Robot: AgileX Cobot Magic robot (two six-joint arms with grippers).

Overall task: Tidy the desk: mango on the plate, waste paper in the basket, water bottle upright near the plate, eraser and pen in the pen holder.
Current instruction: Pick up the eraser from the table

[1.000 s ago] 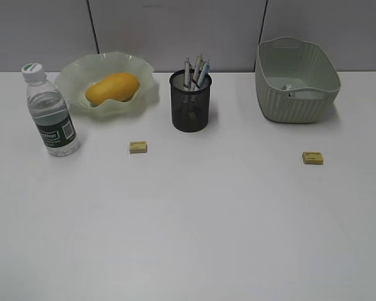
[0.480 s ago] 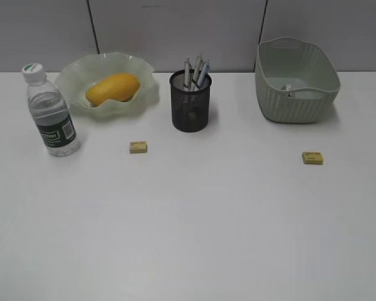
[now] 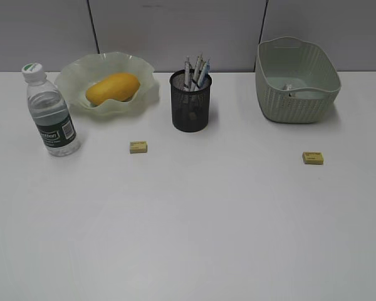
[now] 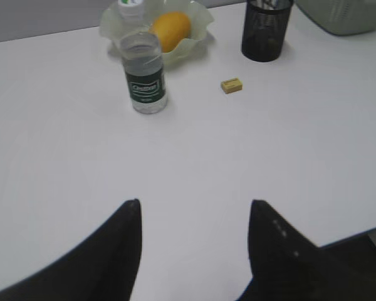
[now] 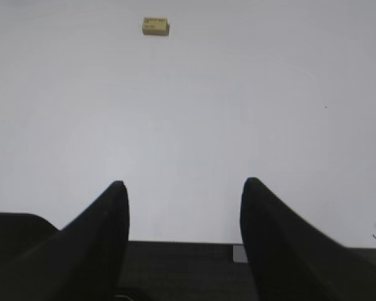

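On the desk (image 3: 188,219), left to right: water bottle (image 3: 50,113) upright at 9 o'clock, just beside the plate (image 3: 72,78). Mango (image 3: 113,88) sits on that plate at 11. First eraser (image 3: 138,147) lies loose, left of center. Pen holder (image 3: 190,103) at 12, pens (image 3: 197,70) inside. Basket (image 3: 296,80) at 1, waste paper (image 3: 288,87) in it. Second eraser (image 3: 313,158) at 3. My left gripper (image 4: 194,210): jaws spread wide, empty. My right gripper (image 5: 183,188): spread wide too, nothing between.
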